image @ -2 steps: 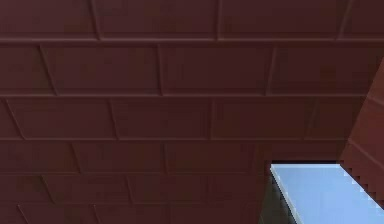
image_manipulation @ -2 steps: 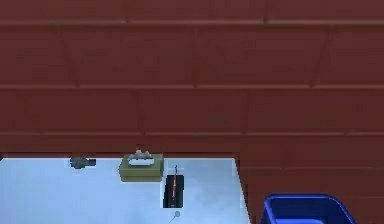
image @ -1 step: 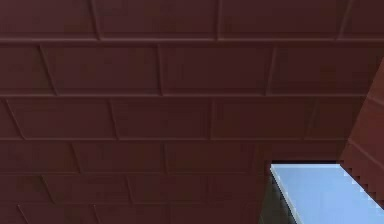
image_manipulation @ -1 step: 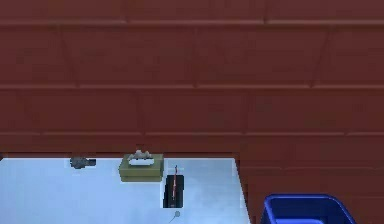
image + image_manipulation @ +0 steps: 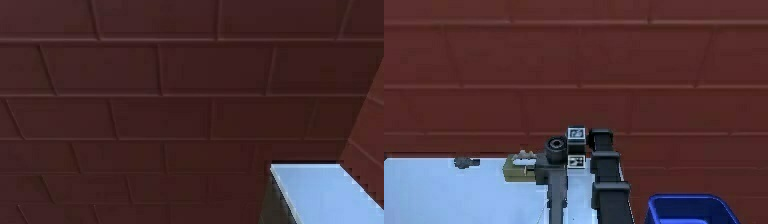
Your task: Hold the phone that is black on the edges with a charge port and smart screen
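Step in hand, as I judge it: reaching over the counter (image 5: 434, 190) toward a grasp. Left to right: small dark thing (image 5: 462, 160), maybe the phone, can't confirm; yellowish thing (image 5: 514, 170) by the claw (image 5: 534, 160); arm (image 5: 609, 185); blue bin (image 5: 689, 210). I can't tell the claw's spread or whether it holds anything. Next move needs the target confirmed, then alignment. No readable writing.
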